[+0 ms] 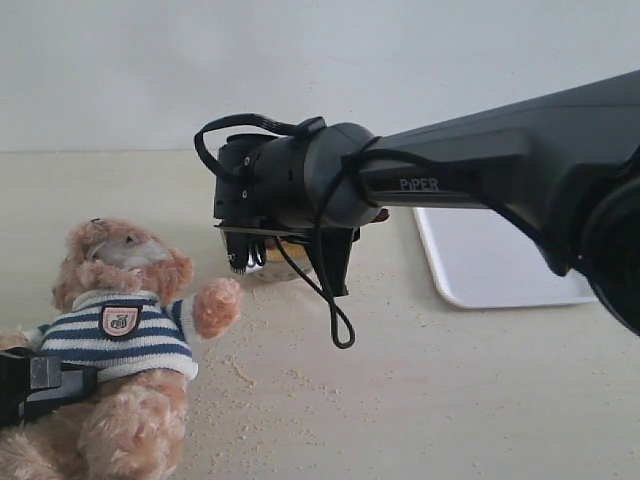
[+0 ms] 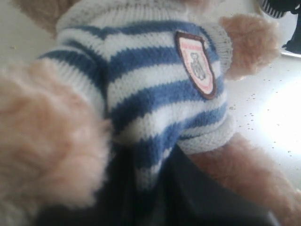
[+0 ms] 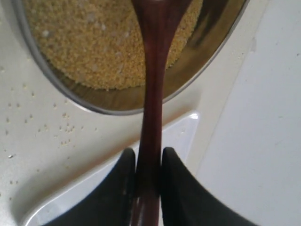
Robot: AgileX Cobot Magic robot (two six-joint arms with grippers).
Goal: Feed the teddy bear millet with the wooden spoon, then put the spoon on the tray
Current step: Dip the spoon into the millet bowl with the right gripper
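Near left, my left gripper (image 1: 30, 388) is pinched almost closed into the soft, light teddy bear (image 1: 120, 340), whose chest badge (image 1: 120, 320) I can't read. Mid-table, my right gripper (image 3: 148, 153) clamps the wooden spoon (image 3: 153, 84) by its slim handle. It is stiff, glossy and probably slippery, and it reaches over the millet (image 3: 94, 47). The arm reads "PiPER" (image 1: 420, 184), and the tray (image 1: 500, 270) lies far right.
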